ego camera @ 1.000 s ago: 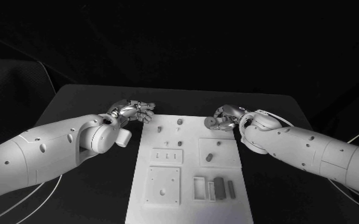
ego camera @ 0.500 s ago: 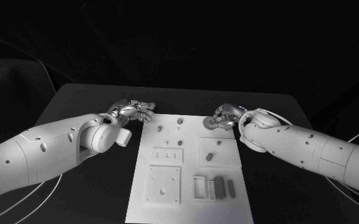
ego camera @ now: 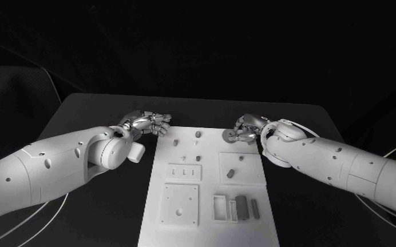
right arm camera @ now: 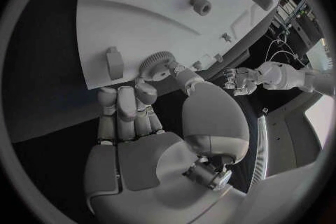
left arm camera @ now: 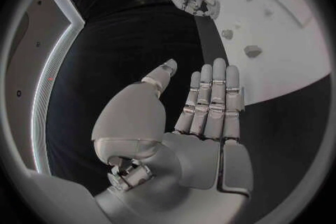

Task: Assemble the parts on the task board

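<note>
The right robot hand (right arm camera: 150, 123) pinched a toothed gear (right arm camera: 155, 63) at the far right corner of the board (ego camera: 210, 212) — just above its surface. The left robot hand (left arm camera: 199, 109) (fingers straight, holding nothing) hovered over the bench (ego camera: 99, 110) beside the board's far left corner.

Lab; black table (ego camera: 99, 110), dark backdrop

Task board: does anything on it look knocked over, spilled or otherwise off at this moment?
Nothing stands out. The white rectangular task board lies square on the black table, small grey parts sit on its surface, and the right hand pinches a small grey toothed gear at its far corner. The left hand holds nothing.
</note>
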### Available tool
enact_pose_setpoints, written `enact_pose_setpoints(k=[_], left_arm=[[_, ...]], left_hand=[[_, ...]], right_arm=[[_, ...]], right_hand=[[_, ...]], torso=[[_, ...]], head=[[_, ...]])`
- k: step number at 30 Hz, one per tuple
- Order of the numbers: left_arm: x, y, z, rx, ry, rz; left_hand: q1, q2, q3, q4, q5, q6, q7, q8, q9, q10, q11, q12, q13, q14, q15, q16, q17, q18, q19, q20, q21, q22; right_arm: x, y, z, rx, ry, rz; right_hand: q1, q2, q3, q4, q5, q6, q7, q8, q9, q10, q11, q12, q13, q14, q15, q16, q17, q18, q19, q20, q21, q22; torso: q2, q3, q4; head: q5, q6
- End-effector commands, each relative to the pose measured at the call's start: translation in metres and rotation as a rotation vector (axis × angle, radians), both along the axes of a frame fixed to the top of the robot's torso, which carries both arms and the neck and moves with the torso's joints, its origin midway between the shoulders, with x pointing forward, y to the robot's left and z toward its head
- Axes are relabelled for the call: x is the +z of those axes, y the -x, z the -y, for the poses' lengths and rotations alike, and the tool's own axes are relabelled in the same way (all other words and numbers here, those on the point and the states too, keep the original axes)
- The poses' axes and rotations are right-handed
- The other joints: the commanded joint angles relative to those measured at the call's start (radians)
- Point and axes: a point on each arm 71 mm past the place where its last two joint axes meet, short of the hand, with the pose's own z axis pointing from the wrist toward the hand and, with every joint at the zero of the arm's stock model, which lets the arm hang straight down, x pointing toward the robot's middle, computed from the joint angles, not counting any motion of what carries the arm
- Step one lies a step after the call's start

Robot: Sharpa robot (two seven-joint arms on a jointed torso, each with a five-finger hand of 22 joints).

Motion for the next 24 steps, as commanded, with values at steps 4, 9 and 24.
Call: enact_pose_setpoints(k=[4, 9, 24], left_arm=[[0.001, 0.000, 0.003, -0.021, 0.004, 0.003], [0.000, 0.000, 0.003, -0.021, 0.004, 0.002], [0.000, 0.000, 0.003, -0.021, 0.003, 0.001]], left_hand=[[-0.007, 0.000, -0.005, 0.002, 0.003, -0.007, -0.002, -0.004, -0.001, -0.008, -0.002, -0.006, -0.001, 0.000, 0.004, -0.004, 0.000, 0.010, -0.001, 0.004, -0.005, -0.002], [-0.007, 0.000, -0.005, 0.002, 0.003, -0.007, -0.002, -0.004, -0.001, -0.008, -0.002, -0.007, -0.001, 0.000, 0.004, -0.004, 0.000, 0.010, -0.001, 0.004, -0.005, -0.002], [-0.006, 0.000, -0.005, 0.002, 0.003, -0.008, -0.002, -0.005, -0.002, -0.009, -0.002, -0.008, -0.001, 0.000, 0.004, -0.004, 0.000, 0.010, -0.001, 0.004, -0.005, -0.002]], right_arm=[[-0.006, 0.003, -0.008, 0.012, 0.037, -0.034], [-0.006, 0.004, -0.012, 0.008, 0.051, -0.022], [-0.004, 0.003, -0.019, -0.017, 0.085, -0.006]], right_hand=[[-0.027, -0.015, -0.011, 0.002, -0.002, 0.002, 0.006, -0.009, -0.002, -0.007, -0.003, 0.008, 0.002, -0.008, -0.003, 0.006, 0.000, 0.011, -0.006, -0.001, 0.100, 0.002], [-0.058, -0.020, -0.031, 0.004, -0.003, 0.002, 0.006, -0.011, -0.003, -0.011, -0.003, 0.012, 0.003, -0.011, -0.002, 0.011, -0.001, 0.011, -0.009, -0.001, 0.102, 0.003], [-0.092, -0.020, -0.053, 0.007, -0.002, 0.010, 0.005, -0.009, -0.002, -0.013, -0.004, 0.018, 0.004, -0.014, -0.003, 0.017, -0.002, 0.012, -0.011, -0.002, 0.104, 0.005]], torso=[[0.000, -0.0005, 0.0009], [0.000, -0.0005, 0.0006], [0.001, -0.0014, 0.0011]], head=[[-0.002, -0.001], [-0.002, -0.001], [-0.003, 0.001]])
